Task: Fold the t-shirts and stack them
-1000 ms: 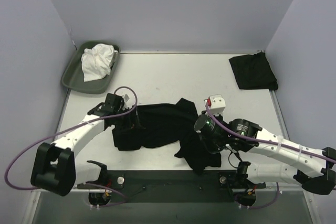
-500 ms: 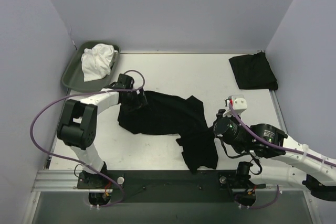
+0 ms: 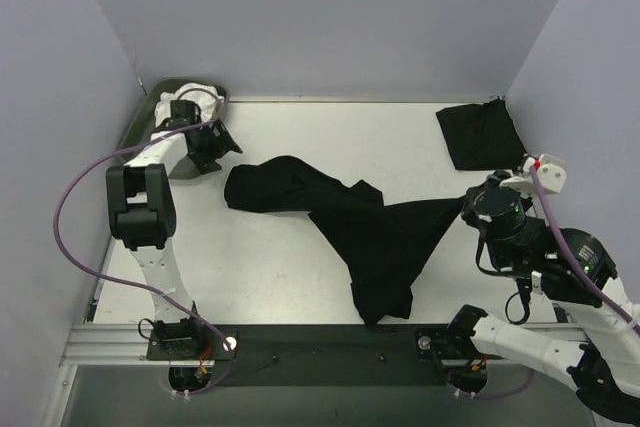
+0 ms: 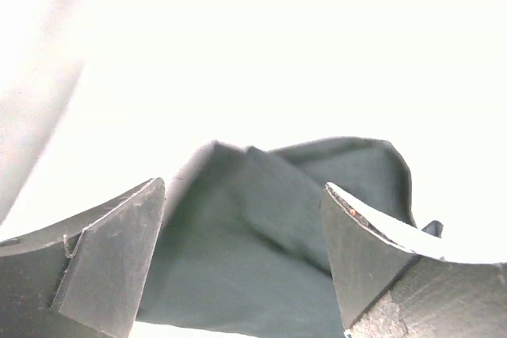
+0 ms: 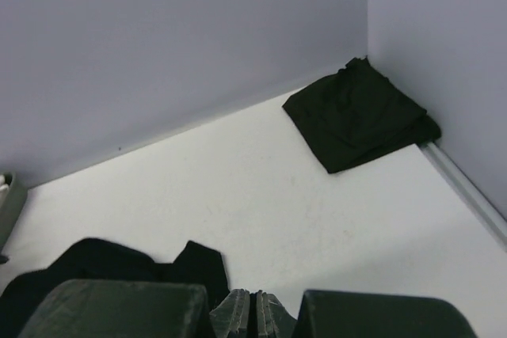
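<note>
The dark shape (image 4: 265, 275) between the left gripper's (image 4: 243, 195) fingers is part of the black t-shirt. The right wrist view's edge cuts off the right gripper (image 5: 254, 306) where it meets the shirt (image 5: 103, 263). The left arm (image 3: 160, 152) hides part of the tray (image 3: 133, 142).

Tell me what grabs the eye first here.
A black t-shirt sprawls across mid-table, its right edge pinched in the shut right tool. A folded black shirt lies in the far right corner. The open left tool hovers by the tray of white cloth, far left.

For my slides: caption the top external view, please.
Right hand grips a stretched black t-shirt; left hand open near the tray.
</note>
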You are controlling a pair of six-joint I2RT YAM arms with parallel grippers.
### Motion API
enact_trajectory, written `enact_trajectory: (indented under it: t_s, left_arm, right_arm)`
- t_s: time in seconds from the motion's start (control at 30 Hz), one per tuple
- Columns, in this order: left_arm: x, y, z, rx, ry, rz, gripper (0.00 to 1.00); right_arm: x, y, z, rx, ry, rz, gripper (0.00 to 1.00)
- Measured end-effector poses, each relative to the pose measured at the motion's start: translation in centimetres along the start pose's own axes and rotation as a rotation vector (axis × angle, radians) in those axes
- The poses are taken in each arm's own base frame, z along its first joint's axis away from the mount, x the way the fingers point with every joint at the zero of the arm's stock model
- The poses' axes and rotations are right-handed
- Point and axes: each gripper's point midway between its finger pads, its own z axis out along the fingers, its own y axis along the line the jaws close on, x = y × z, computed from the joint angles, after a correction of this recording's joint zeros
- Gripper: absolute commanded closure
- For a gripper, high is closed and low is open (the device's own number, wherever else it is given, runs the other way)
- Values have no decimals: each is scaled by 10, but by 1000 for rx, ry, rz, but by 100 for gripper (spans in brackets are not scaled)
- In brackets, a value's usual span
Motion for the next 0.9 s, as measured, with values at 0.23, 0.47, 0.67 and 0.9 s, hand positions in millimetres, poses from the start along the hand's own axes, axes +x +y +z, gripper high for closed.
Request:
enact_trajectory:
  t_s: [0.23, 0.47, 0.67, 0.9]
  left_arm:
    - [16, 17, -25, 9, 4, -50, 11]
    - [111, -30, -81, 91, 18, 124, 11]
    - [186, -3, -102, 82, 66, 150, 11]
    - [185, 38, -99, -49, 12, 83, 12]
  right_arm:
    - [-8, 6, 9, 40, 8, -19, 100]
    - [29, 9, 23, 36, 89, -89, 100]
    - [35, 12, 25, 19, 99, -84, 100]
    - [37, 13, 25, -6, 100, -62, 100]
